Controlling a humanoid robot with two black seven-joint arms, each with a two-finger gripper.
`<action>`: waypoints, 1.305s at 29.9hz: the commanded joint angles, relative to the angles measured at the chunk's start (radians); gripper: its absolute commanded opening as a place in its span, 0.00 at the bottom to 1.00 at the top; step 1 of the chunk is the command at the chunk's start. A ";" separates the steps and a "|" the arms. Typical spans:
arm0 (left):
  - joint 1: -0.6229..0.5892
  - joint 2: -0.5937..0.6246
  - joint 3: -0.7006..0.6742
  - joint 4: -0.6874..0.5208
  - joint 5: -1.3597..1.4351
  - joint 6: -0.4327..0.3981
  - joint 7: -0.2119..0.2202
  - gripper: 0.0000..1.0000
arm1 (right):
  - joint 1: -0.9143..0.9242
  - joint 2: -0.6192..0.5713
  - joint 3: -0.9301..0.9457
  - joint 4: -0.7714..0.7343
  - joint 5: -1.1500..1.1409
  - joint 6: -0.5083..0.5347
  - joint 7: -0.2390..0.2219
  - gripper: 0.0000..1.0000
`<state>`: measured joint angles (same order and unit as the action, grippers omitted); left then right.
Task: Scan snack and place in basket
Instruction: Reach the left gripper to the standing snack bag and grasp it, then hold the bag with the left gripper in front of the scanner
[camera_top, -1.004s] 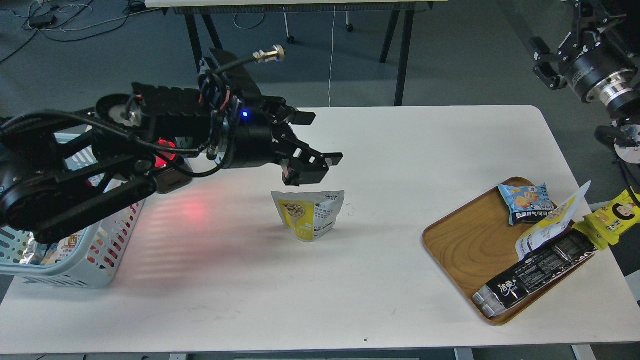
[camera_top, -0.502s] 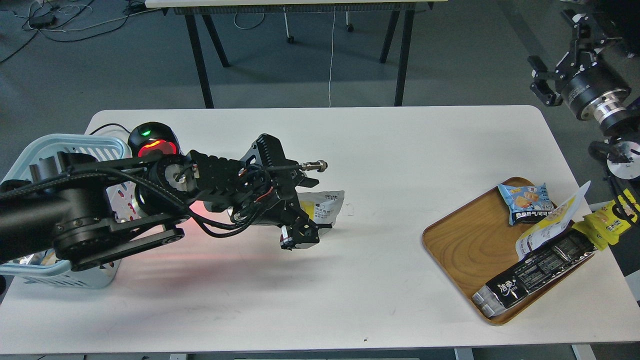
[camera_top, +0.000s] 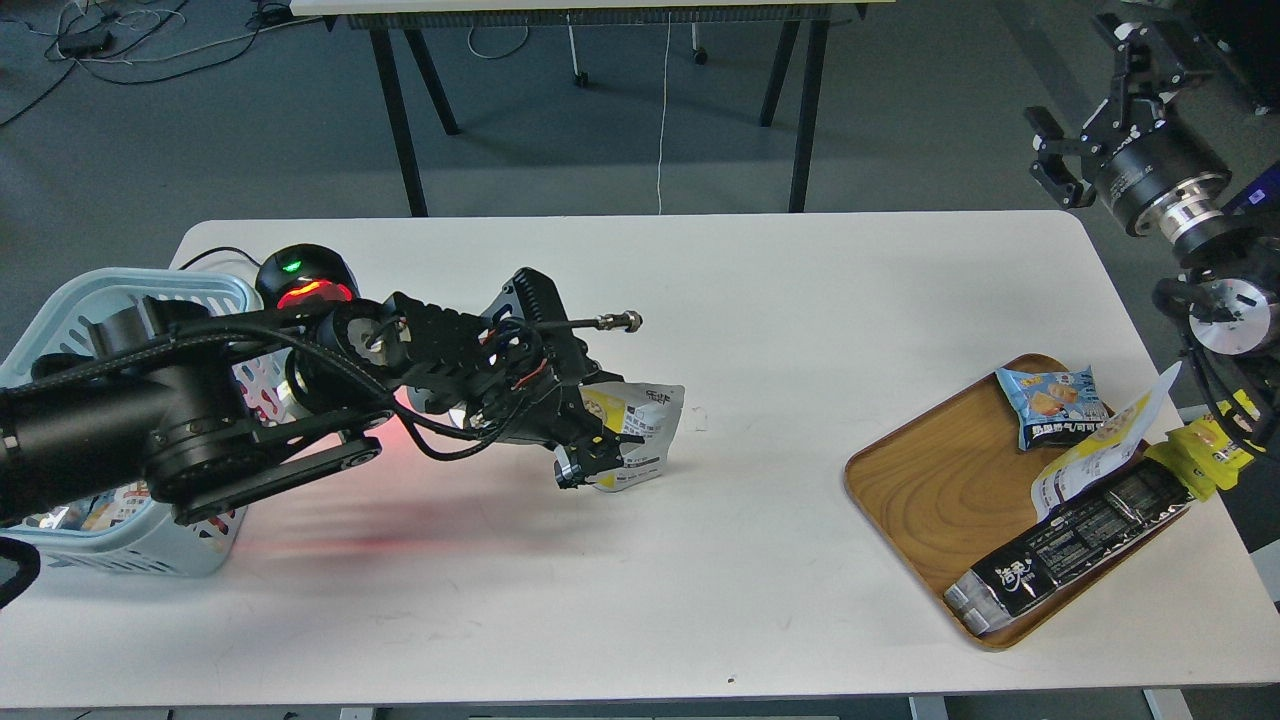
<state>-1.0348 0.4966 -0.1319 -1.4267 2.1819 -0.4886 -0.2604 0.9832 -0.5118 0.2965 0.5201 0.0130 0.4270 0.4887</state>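
Observation:
The snack (camera_top: 645, 425), a white pouch with a yellow panel and a dark grey text panel, stands on the white table (camera_top: 780, 300) near the middle. My left gripper (camera_top: 588, 455) reaches in from the left and its fingers are closed on the pouch's left part, hiding it. The light-blue slotted basket (camera_top: 70, 300) sits at the table's left edge, mostly behind my left arm. My right gripper (camera_top: 1050, 152) hangs open and empty, high above the table's far right corner.
A black scanner (camera_top: 300, 275) with red and green lights stands beside the basket and casts a red glow on the table. A wooden tray (camera_top: 930, 490) at the right holds a small light-blue packet (camera_top: 1050, 405), a long black packet (camera_top: 1070, 545) and other pouches.
My left arm came down from above the table onto the snack and its fingers closed on it. The pouch shifted slightly. My right gripper drifted down and to the left.

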 joint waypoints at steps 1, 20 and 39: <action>0.001 0.002 0.000 0.005 0.000 0.000 -0.036 0.15 | 0.000 -0.002 0.009 0.000 -0.001 0.001 0.000 0.99; -0.005 0.180 -0.084 -0.130 0.000 0.000 -0.098 0.00 | 0.000 -0.016 0.055 0.000 -0.001 0.004 0.000 0.99; -0.001 0.487 -0.117 -0.061 0.000 0.000 -0.228 0.00 | 0.000 -0.008 0.070 0.000 -0.001 0.016 0.000 0.99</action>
<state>-1.0340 0.9722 -0.2491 -1.5002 2.1816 -0.4887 -0.4887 0.9842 -0.5172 0.3663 0.5201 0.0122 0.4433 0.4887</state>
